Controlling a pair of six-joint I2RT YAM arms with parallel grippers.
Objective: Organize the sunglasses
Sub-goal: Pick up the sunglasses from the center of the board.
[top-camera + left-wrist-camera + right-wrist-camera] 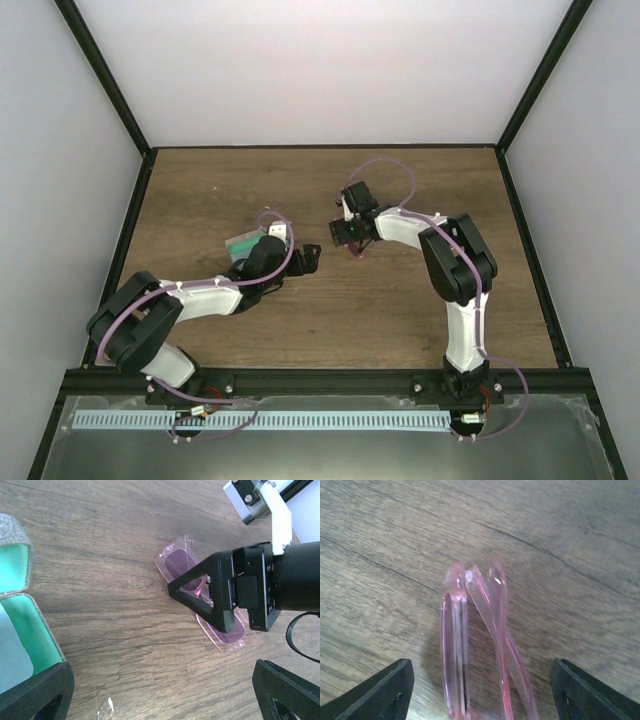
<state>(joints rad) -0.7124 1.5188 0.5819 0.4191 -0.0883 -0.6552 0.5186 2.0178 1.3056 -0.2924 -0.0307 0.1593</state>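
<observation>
The counter (400, 320) is dark wood grain, enclosed by white walls (300, 60) and a black frame (100, 90). The sunglasses (176, 564) lie near the counter centre, between the spread, non-contacting fingers of the right hand (481, 692). The left hand (160, 695) is fully spread, holding nothing, beside the case (25, 630).
</observation>
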